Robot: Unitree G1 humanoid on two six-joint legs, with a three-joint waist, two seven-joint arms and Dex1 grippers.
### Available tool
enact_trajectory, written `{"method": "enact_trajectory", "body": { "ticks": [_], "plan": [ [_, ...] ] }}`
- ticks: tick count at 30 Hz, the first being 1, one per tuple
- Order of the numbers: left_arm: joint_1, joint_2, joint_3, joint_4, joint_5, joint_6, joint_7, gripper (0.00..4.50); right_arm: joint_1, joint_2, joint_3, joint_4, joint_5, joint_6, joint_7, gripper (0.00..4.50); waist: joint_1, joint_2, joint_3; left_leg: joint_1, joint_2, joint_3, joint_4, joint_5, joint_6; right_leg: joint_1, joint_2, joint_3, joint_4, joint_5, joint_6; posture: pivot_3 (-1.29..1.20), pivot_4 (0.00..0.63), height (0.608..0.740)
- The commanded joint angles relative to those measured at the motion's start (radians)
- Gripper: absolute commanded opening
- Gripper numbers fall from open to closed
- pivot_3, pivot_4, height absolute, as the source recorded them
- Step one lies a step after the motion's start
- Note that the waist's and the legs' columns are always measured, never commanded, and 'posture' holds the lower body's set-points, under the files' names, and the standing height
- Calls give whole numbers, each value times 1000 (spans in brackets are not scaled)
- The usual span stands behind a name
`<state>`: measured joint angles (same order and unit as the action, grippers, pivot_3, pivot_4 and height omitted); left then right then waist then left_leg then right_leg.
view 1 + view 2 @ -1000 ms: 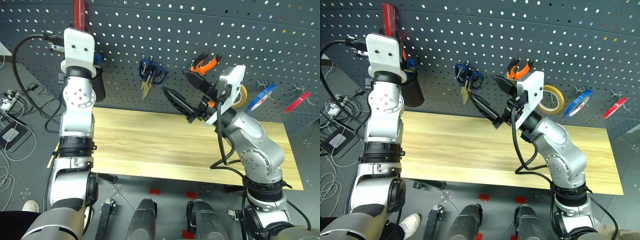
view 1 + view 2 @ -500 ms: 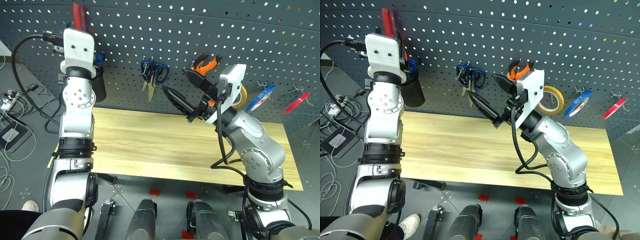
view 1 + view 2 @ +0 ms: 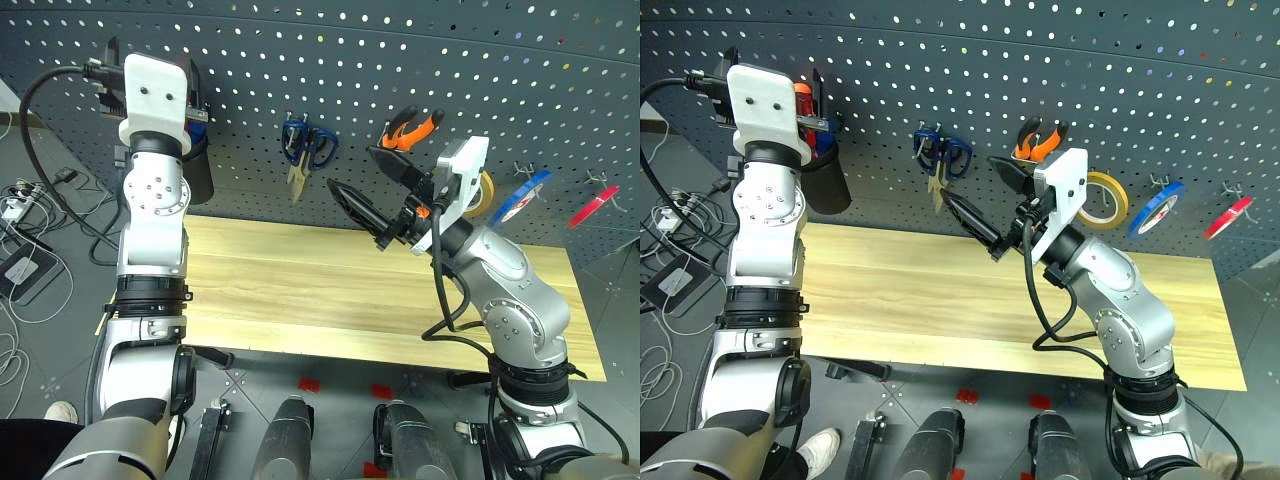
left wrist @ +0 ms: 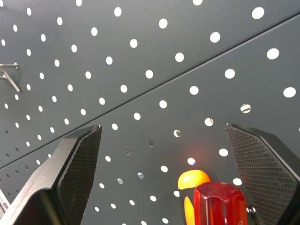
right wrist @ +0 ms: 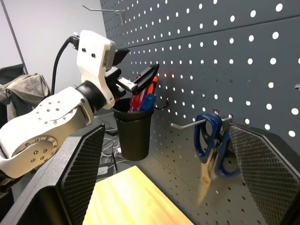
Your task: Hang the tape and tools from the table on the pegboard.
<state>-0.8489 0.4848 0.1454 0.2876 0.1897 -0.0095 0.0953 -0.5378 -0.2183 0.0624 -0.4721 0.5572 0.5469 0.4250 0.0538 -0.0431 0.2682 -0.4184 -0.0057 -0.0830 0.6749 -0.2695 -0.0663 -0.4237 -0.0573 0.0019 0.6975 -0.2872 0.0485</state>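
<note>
Up at the far left, the left gripper (image 4: 164, 140) hangs with its two black fingers spread wide, holding nothing, just above a black cylindrical cup (image 5: 133, 129) mounted on the big dark grey perforated pegboard (image 3: 400, 60). Inside that cup stands the red-handled screwdriver (image 4: 220, 204), its handle top poking up between the fingers, beside an orange-handled tool (image 4: 190, 180) and a blue-handled one (image 5: 147, 101). Next along, the large scissors with dark blue loops (image 3: 305, 150) hang from a metal hook. Then come the pliers with orange-and-black handles (image 3: 410, 125), also on the board. In front of them the right gripper (image 3: 370, 190) is raised over the long light-wood table (image 3: 300, 290), its fingers wide apart and empty. Further right hang a yellow tape roll (image 3: 1102, 198), a blue tape roll (image 3: 522, 195), and last the thin red roll of tape (image 3: 594, 204).
</note>
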Motion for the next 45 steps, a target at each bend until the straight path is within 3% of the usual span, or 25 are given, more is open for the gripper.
{"method": "enact_trajectory", "body": {
  "ticks": [1, 16, 34, 45],
  "plan": [
    [-1, 12, 19, -53, -9, 9, -6, 4469, 0, 0, -1, -29, -8, -29, 4, 4500, 0, 0, 0, 0, 0, 0, 0, 0, 0, 0, 0, 0, 0, 0, 0, 198, 197, 740],
    [-11, -2, 5, -139, -30, 50, -36, 4469, -14, 4, -10, -18, -31, -39, 2, 4500, 0, 0, 0, 0, 0, 0, 0, 0, 0, 0, 0, 0, 0, 0, 0, 201, 190, 740],
    [164, -113, -96, -621, -63, 291, -200, 4469, 80, -85, -5, -99, -83, -46, 22, 4500, 3, 1, -9, 0, 0, 0, 1, 0, 0, 1, 0, 1, 0, 0, 0, 199, 177, 740],
    [266, -189, -146, -751, -77, 386, -238, 4469, 155, -117, -7, -118, -165, -33, -59, 4500, 6, 0, -25, 0, 0, 1, 1, -1, 1, 2, 0, 3, -1, 0, 0, 195, 180, 740]
  ]
}}
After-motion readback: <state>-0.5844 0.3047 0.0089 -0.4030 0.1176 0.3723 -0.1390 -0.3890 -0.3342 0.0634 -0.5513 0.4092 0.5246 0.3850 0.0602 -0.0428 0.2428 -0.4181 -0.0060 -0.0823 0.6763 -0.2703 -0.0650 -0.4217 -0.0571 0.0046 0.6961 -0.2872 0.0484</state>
